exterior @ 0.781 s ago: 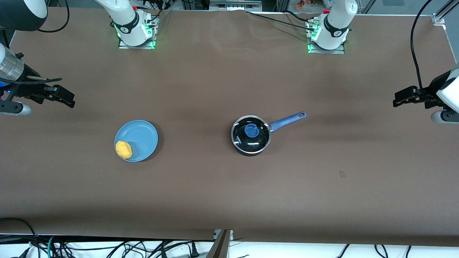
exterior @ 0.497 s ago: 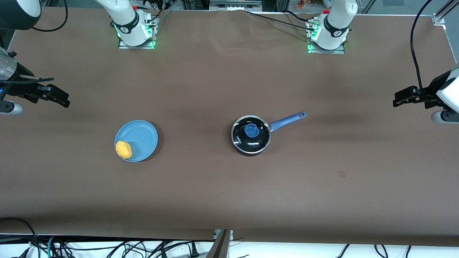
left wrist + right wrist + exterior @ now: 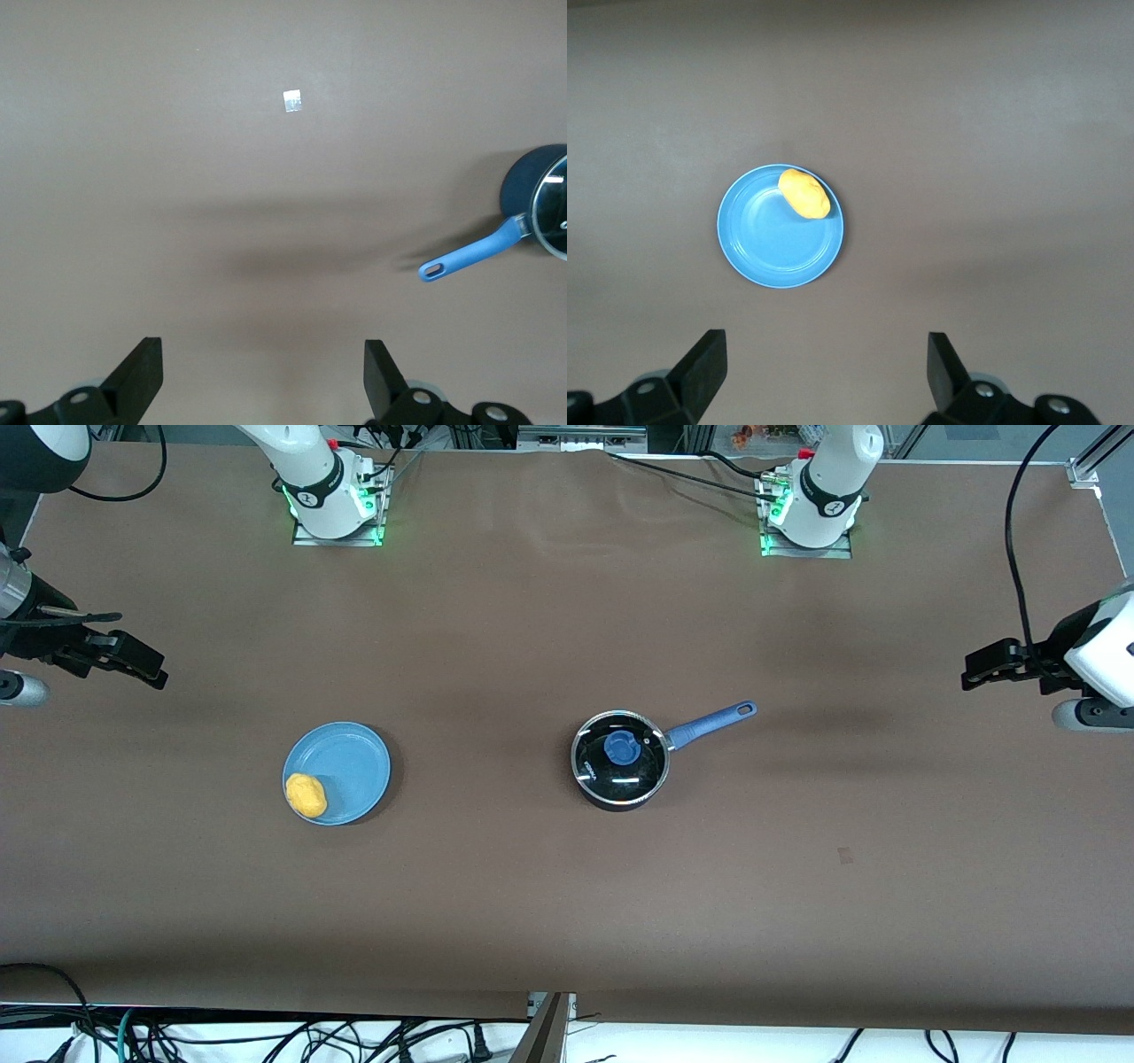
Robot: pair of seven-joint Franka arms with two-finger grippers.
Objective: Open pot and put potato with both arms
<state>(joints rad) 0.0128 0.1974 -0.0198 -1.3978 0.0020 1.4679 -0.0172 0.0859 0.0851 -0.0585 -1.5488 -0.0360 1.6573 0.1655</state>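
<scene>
nothing is touched yet — the pot [image 3: 620, 760] sits mid-table, its lid [image 3: 619, 756] on, blue handle [image 3: 711, 724] pointing toward the left arm's end; the potato [image 3: 306, 794] lies on the blue plate [image 3: 350, 757] toward the right arm's end; the left gripper [image 3: 982, 668] hangs wide open and empty over the table's edge, the right gripper [image 3: 137, 662] likewise — next, i'd say, the left gripper must go to the pot's handle.
</scene>
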